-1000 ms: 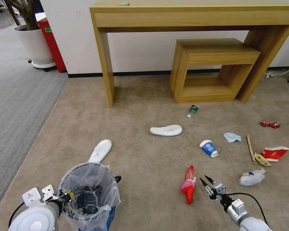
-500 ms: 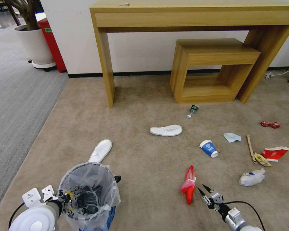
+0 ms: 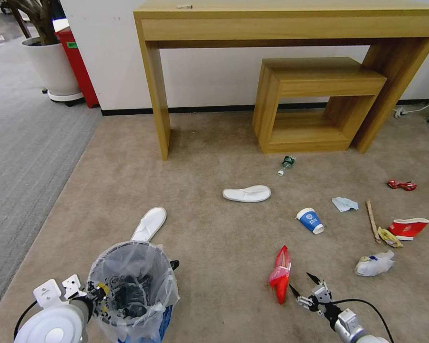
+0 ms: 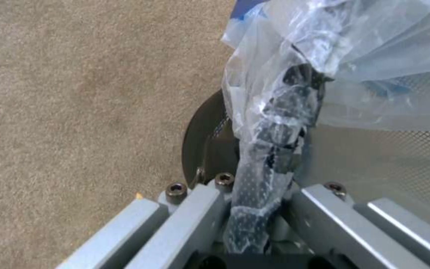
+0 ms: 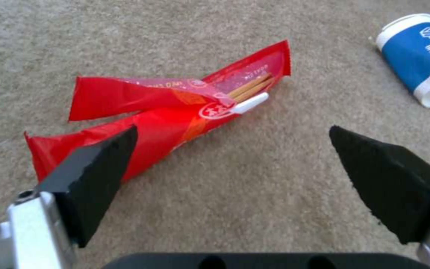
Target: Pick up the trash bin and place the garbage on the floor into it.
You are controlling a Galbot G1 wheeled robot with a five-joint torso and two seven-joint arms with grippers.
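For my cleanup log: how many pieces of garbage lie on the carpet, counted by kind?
Slippers: 2
Paper cups: 2
Red wrappers: 2
Plastic bottles: 2
Tissue: 1
Wooden stick: 1
Yellow scrap: 1
Total: 11

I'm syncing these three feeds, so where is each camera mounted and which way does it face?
Head: high on the robot, angled down at the floor; both arms show at the bottom.
Left wrist: along the left end effector, shut on the trash bin rim.
Right wrist: between the open right end effector fingers, facing the red wrapper.
Shared: head and right wrist both show the wrapper and the blue-white paper cup.
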